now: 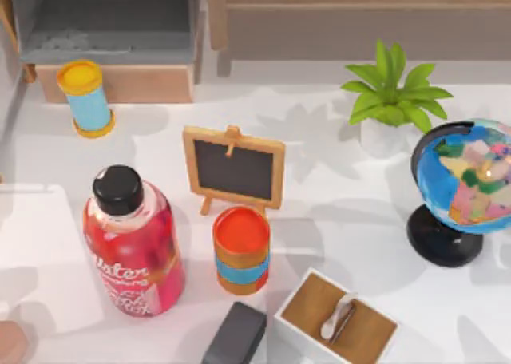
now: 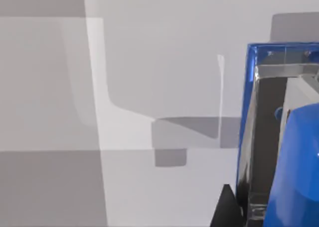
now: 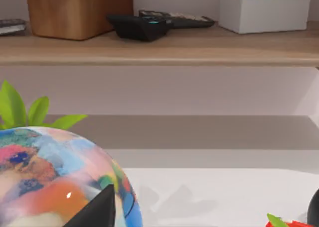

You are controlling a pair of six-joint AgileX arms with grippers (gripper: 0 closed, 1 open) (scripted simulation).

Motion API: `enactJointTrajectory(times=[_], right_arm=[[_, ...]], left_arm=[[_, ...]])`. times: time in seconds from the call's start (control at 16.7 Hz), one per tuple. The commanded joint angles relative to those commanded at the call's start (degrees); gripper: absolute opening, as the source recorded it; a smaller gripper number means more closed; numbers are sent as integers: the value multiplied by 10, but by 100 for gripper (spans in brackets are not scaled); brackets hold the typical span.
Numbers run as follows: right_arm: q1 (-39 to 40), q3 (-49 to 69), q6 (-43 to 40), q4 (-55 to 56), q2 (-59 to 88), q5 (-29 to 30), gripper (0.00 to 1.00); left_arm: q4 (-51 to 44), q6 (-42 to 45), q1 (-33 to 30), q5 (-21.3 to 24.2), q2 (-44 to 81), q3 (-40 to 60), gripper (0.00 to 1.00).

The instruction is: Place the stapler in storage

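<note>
Stapler: we see the slim, glossy bright-blue plastic stapler (image 2: 294, 152) close against our left wrist camera, its chrome inner parts showing, above bare white table (image 2: 164, 87); it does not look to be in storage yet.
Storage: the large grey-lined compartment with the light tan wooden front panel (image 1: 112, 37) sits pulled open at the table's far left corner, and we make out nothing blue in the part we can see.
Left pincer: a dark fingertip (image 2: 225, 209) lies just beside the stapler; we cannot tell whether the fingers are pinching it or spread.
Right arm: parked near the many-coloured globe on a black stand (image 3: 55, 179); its fingers' state we cannot tell.
Neighbours: the light-blue cylinder with yellow caps (image 1: 88, 99) stands just before the front panel.
Progress: we judge the carry and the drop into storage are both left.
</note>
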Motion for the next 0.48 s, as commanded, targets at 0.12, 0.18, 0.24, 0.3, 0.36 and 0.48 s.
enactJointTrajectory(times=[0.12,0.18,0.24,0.3,0.36,0.48], right_arm=[[0,0,0,0,0,0,100],[0,0,0,0,0,0,100],[0,0,0,0,0,0,100],[0,0,0,0,0,0,100],[0,0,0,0,0,0,100],[0,0,0,0,0,0,100]], left_arm=[[7,0,0,0,-2,-9,0],[10,0,0,0,-3,-13,0],[13,0,0,0,-4,-17,0],[17,0,-1,0,-5,-22,0],[19,0,-1,0,-5,-24,0],[19,0,-1,0,-5,-24,0]])
